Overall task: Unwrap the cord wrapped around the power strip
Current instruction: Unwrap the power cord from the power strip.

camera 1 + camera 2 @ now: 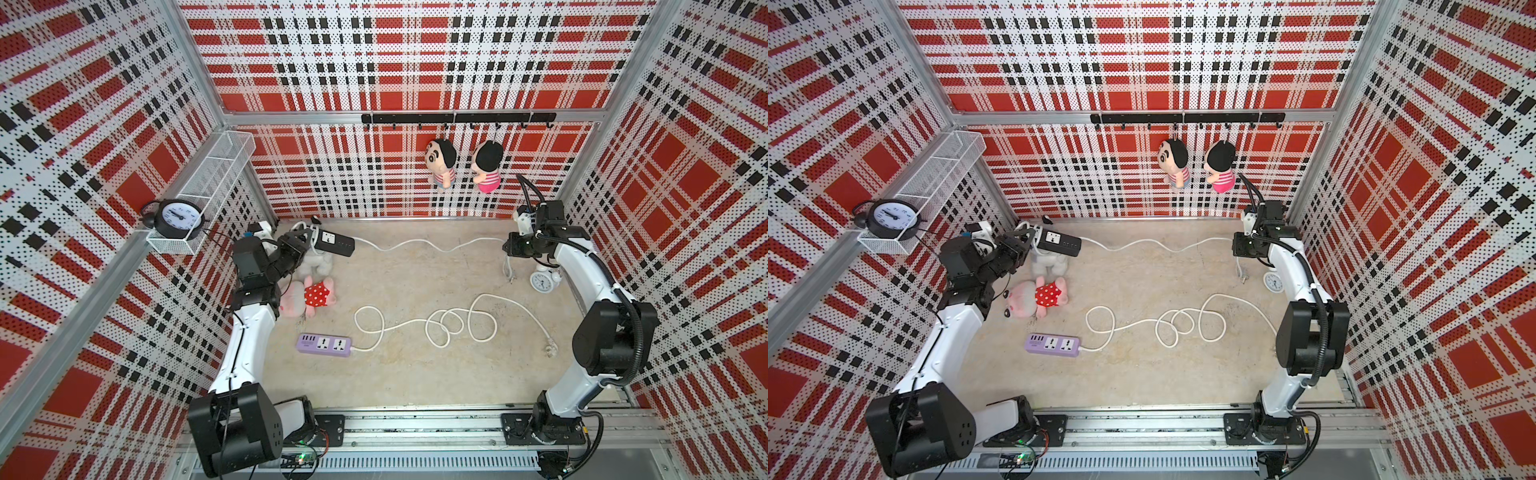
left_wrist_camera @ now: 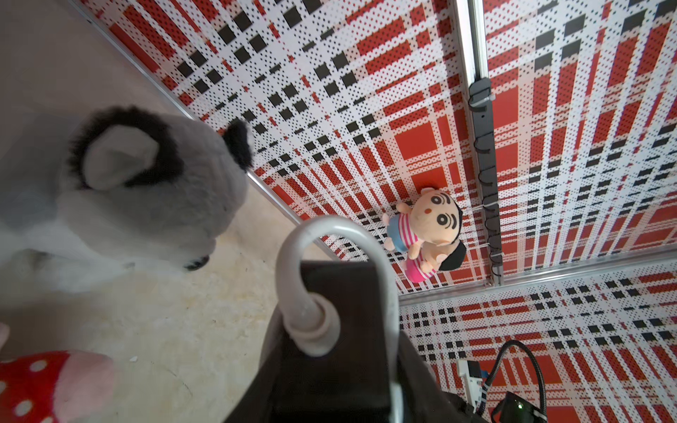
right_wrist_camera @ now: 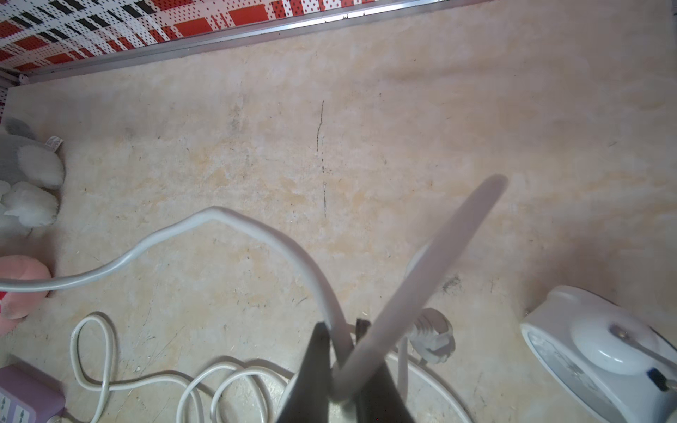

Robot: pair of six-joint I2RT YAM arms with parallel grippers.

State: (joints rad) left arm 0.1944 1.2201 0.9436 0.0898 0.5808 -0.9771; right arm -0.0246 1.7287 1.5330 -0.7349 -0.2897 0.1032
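Most of the unwinding appears done. The black power strip (image 1: 334, 243) sits directly over the grey plush toy (image 1: 316, 261) and appears raised off the table. The left gripper (image 1: 305, 243) has its jaws clamped across the strip's end; the left wrist view shows the dark body filling the space between the fingers.

The white cord (image 1: 415, 245) leaves the strip on the side away from the plush and runs in a loose wave, clear of the strip, to the right gripper (image 1: 508, 254), which is well apart from the plush across the table. That claw is closed on the cord near its free end, and the plug (image 1: 512, 277) hangs just below it. No turns show around the strip's middle in both top views.

Outstanding: in the left wrist view the cord arches from its strain relief over the strip's end and down one side. One last bend therefore appears left to clear.

The purple power strip (image 1: 324, 345) lies near the plush, toward the robot's base, with its loose lead (image 1: 444, 328) already sprawled out. It is judged not the item in hand.
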